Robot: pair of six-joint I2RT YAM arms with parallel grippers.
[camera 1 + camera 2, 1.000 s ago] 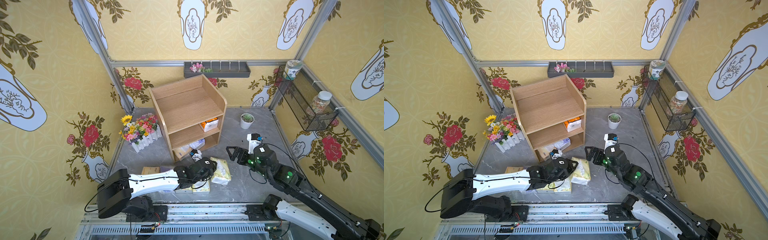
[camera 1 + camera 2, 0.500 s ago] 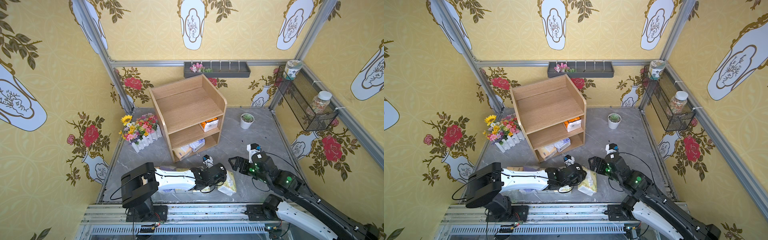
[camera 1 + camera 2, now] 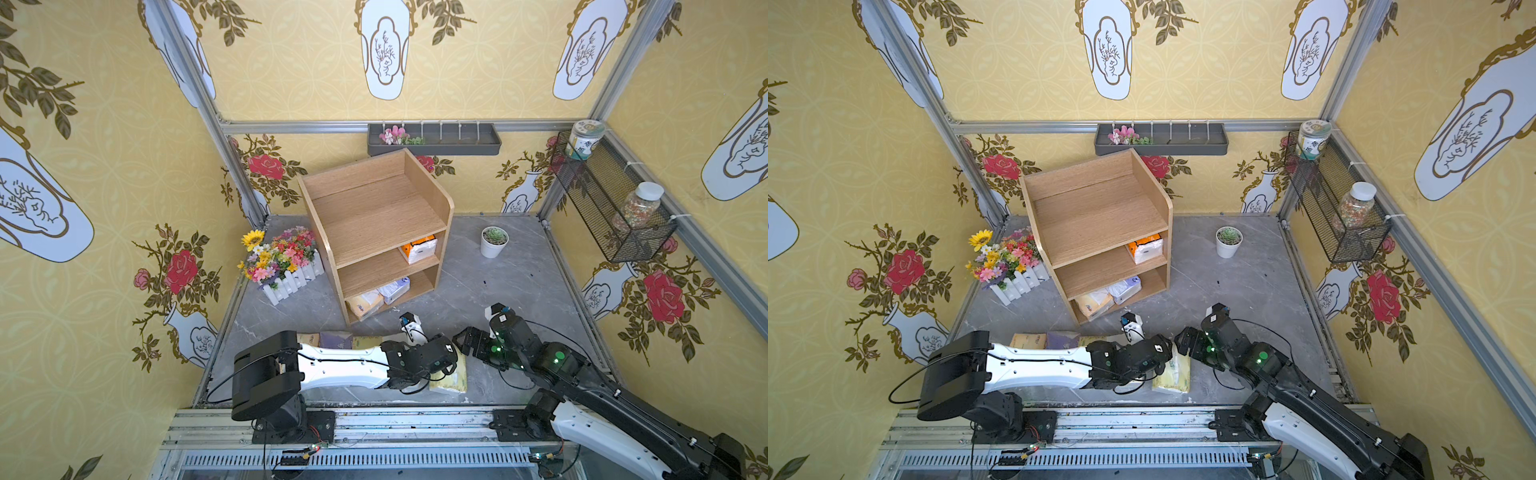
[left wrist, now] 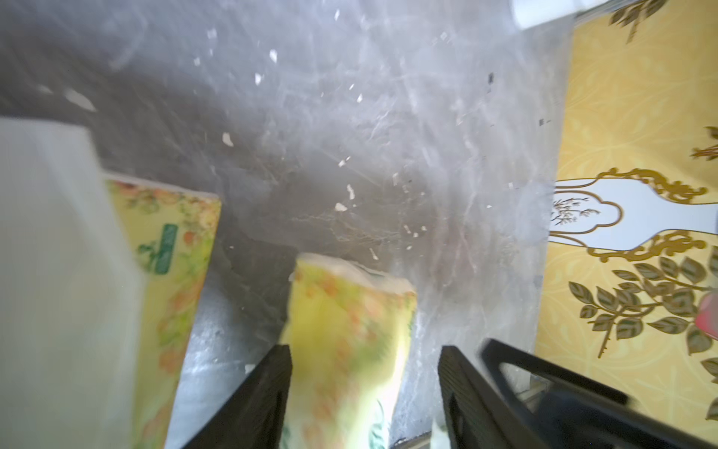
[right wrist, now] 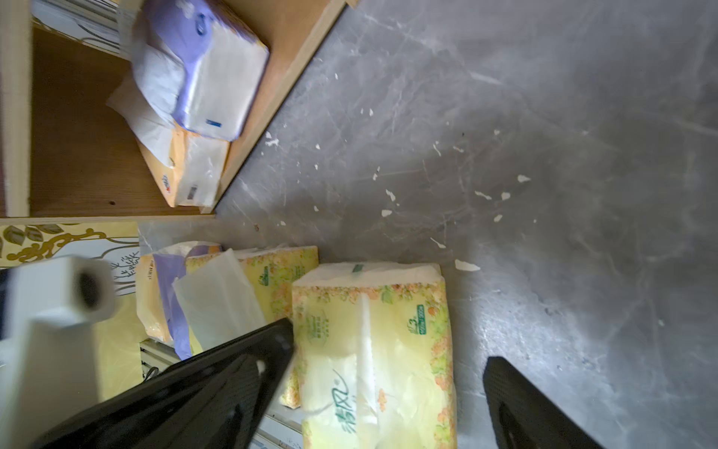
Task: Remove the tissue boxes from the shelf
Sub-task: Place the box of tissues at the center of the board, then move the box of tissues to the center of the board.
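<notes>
"Top views, from the left side: what stands there?"

"First the flower box (image 3: 282,259) by the left wall, then the shelf (image 3: 374,216). On its middle tier an orange-and-white pack (image 3: 419,249) lies at the right end. On its bottom tier a tan pack (image 3: 363,303) and a lavender-and-white pack (image 3: 395,289) lie side by side, touching."

"And on the floor?"

"Before the shelf a row of packs (image 3: 336,339) lies, partly hidden by the left arm (image 3: 340,365): tan, lavender, pale yellow. To the right of them the yellow pack (image 3: 1173,372) lies at the front of the grey floor (image 3: 519,282), under the left gripper (image 4: 365,350)."

"Is this gripper clamped on it?"

"No. In the left wrist view its jaws are apart. One finger (image 4: 260,396) is at the pack's side, the other stands clear, with floor between."

"And the right one?"

"The right gripper (image 5: 390,344) hovers just beside, above the same pack, its jaws wide apart and holding nothing. Further right a potted succulent (image 3: 493,241) stands near the back wall, and the wire basket (image 3: 602,208) hangs on the right wall"
</notes>
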